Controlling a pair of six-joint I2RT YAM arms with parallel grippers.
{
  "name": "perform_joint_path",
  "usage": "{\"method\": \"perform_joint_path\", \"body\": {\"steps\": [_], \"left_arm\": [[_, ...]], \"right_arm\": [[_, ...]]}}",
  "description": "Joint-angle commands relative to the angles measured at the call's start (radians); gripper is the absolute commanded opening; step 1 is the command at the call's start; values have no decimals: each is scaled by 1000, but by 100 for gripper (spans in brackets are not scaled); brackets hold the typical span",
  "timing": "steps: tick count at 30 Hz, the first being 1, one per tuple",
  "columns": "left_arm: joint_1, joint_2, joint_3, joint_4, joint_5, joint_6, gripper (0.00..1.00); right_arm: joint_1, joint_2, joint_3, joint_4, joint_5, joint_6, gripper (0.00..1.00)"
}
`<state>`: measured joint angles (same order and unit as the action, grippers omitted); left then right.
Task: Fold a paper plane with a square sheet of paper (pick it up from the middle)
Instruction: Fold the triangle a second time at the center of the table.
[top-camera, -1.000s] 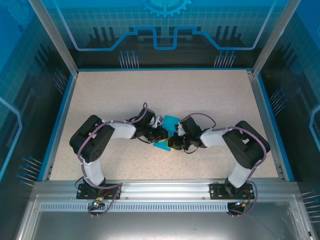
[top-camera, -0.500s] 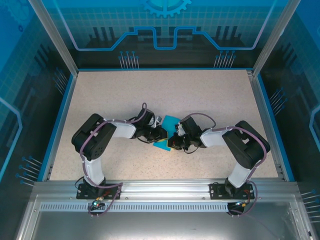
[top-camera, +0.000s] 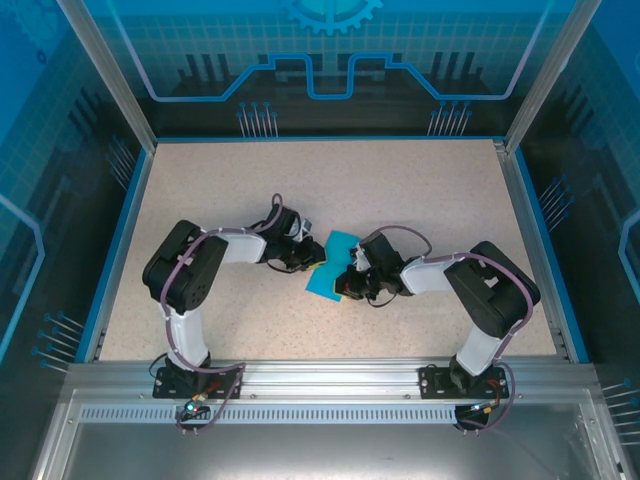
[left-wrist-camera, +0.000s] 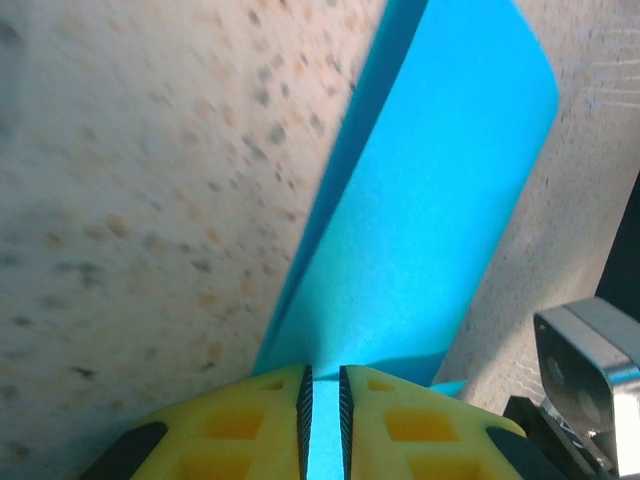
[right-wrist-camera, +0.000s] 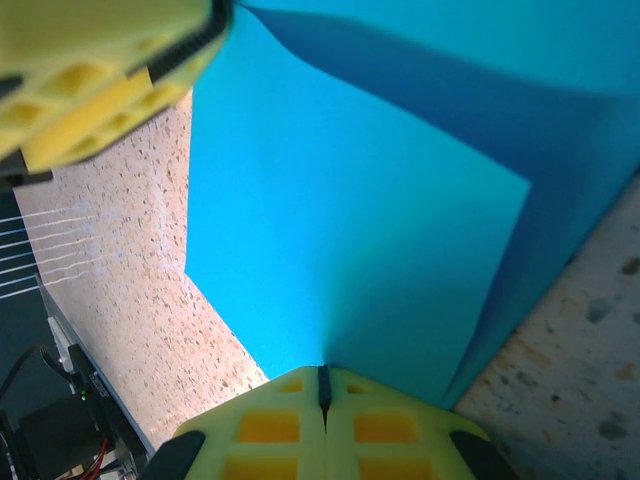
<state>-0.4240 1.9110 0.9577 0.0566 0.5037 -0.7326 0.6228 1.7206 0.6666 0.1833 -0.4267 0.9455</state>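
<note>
Top external view: the paper (top-camera: 325, 282), a teal-blue sheet partly folded, is at the middle of the table, between two grippers that meet there from either side. It runs on a slant, one end toward the near left and the other toward the far right. From above, whether it touches the table cannot be told. The left gripper (top-camera: 314, 262) comes in from the left and the right gripper (top-camera: 347, 282) from the right, both close against the sheet.

Left wrist view: the paper (left-wrist-camera: 420, 230) stretches away from the left gripper (left-wrist-camera: 322, 385), with a long crease and a darker flap along its left side. The yellow fingers (left-wrist-camera: 240, 425) are slightly open at its near edge, and a thin strip of blue shows in the narrow slit between them.

Right wrist view: the paper (right-wrist-camera: 350, 230) fans out from the right gripper (right-wrist-camera: 322, 385) in several folded layers, darker toward the upper right. Here the fingers (right-wrist-camera: 270, 425) are pressed fully together, pinching the paper where a crease runs into their seam. The left gripper (right-wrist-camera: 100, 80) shows at the upper left, at the sheet's far edge.

Back in the top external view, the left arm (top-camera: 190, 275) and right arm (top-camera: 490, 290) bend inward from bases on a metal rail (top-camera: 320, 375) at the near edge. The table (top-camera: 400, 180) is speckled beige with a blue rim, enclosed by blue printed walls (top-camera: 330, 50)
</note>
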Motion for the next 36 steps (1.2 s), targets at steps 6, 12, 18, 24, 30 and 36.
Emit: {"method": "perform_joint_path", "body": {"steps": [6,12,18,24,30,36], "left_arm": [[41,7,48,-77,-59,50,20],[36,-89,43,-85,-15,43,23],[-20,-149,32,-107,31,74,23],[-64,-66,45,-99,18,83,20],[-63,-26,48,-80,9,79,19],[-64,-15,58,-97,5,94,19]], "right_arm": [[-1,20,-28,-114,31,-20,6],[0,25,10,-117,14,-31,7],[1,-13,50,-130,11,-43,10],[-1,-108,54,-118,44,-38,16],[-16,-206,29,-234,176,-38,28],[-44,-182,4,-182,142,-8,33]]}}
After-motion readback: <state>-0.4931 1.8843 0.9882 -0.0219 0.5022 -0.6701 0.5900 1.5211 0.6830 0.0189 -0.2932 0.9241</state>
